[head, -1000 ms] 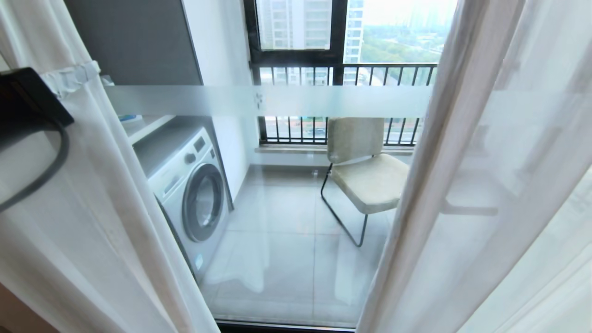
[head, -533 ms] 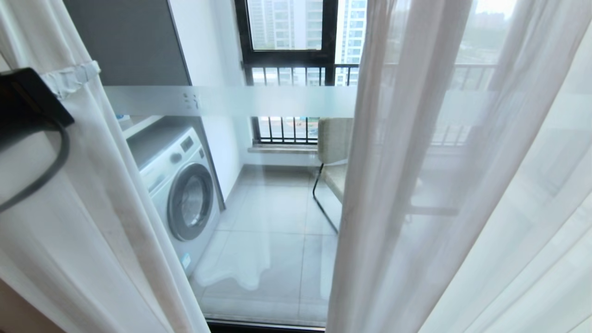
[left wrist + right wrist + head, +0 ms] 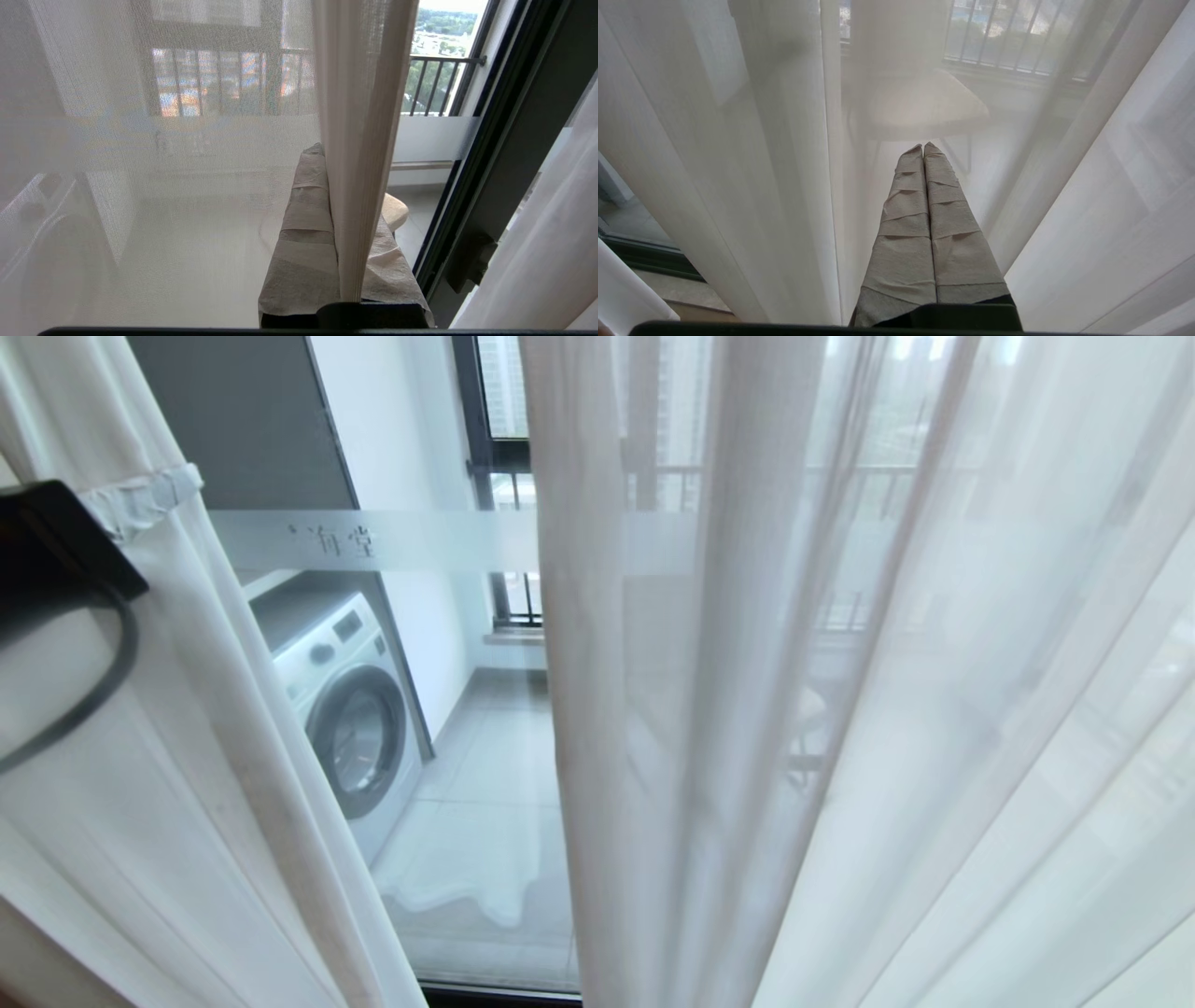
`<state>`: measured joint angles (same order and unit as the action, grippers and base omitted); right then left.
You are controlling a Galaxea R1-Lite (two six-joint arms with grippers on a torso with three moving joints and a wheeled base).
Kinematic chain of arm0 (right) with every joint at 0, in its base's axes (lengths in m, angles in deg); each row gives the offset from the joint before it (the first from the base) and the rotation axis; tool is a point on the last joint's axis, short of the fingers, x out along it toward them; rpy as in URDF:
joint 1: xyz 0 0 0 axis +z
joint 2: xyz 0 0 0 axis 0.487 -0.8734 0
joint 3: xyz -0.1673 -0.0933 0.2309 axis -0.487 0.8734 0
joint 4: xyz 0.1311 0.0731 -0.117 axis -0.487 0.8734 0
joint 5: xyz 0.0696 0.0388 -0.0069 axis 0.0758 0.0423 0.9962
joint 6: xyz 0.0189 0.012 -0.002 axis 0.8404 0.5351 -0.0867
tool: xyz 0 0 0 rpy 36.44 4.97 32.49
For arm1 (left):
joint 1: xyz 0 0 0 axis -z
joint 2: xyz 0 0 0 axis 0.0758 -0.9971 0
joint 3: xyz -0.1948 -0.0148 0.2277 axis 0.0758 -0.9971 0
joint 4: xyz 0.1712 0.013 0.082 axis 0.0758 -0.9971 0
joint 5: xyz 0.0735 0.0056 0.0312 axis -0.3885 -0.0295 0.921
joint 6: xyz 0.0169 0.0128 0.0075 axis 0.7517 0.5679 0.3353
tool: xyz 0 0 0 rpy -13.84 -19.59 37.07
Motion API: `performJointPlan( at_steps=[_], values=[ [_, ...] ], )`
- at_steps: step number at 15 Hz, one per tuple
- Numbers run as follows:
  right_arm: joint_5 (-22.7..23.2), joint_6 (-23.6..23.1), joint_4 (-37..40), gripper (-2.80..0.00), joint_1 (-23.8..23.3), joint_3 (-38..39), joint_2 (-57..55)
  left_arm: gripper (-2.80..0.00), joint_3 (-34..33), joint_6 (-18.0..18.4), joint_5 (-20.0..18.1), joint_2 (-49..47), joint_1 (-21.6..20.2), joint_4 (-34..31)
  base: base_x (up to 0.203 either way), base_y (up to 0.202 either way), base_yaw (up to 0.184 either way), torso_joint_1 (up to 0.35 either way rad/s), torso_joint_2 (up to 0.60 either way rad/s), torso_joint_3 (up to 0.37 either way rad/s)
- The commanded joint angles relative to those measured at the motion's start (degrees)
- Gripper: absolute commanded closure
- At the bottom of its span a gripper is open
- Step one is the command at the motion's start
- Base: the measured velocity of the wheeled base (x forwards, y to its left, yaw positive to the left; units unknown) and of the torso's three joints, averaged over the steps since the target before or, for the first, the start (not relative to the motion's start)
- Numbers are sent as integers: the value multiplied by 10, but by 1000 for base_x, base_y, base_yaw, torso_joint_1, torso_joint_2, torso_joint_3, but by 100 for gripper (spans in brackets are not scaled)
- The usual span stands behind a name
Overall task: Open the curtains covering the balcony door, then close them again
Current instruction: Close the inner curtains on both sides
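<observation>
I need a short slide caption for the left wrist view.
Left pincer shut on the sheer curtain's edge before the balcony door.

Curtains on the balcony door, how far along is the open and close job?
Opening looks done; closing is in hand. The left hand is shut on an edge fold of the curtains, and the chair bare a second ago is now veiled. Left: a strip of balcony door by the washing machine is uncovered. The right hand is shut, idle.
</observation>
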<state>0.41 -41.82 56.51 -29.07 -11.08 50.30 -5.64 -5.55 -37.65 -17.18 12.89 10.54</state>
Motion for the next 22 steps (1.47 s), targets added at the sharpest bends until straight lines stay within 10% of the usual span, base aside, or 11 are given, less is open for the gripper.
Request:
performJointPlan(
  at_steps=[1, 22],
  values=[
    [0, 0, 0, 0, 0, 0, 0, 0, -2, -1, -1, 5, 2, 1, 0, -189, 1, 6, 2, 1],
    [0, 0, 0, 0, 0, 0, 0, 0, -11, -1, -1, 26, 2, 1, 0, -191, 1, 1, 3, 3]
  ],
)
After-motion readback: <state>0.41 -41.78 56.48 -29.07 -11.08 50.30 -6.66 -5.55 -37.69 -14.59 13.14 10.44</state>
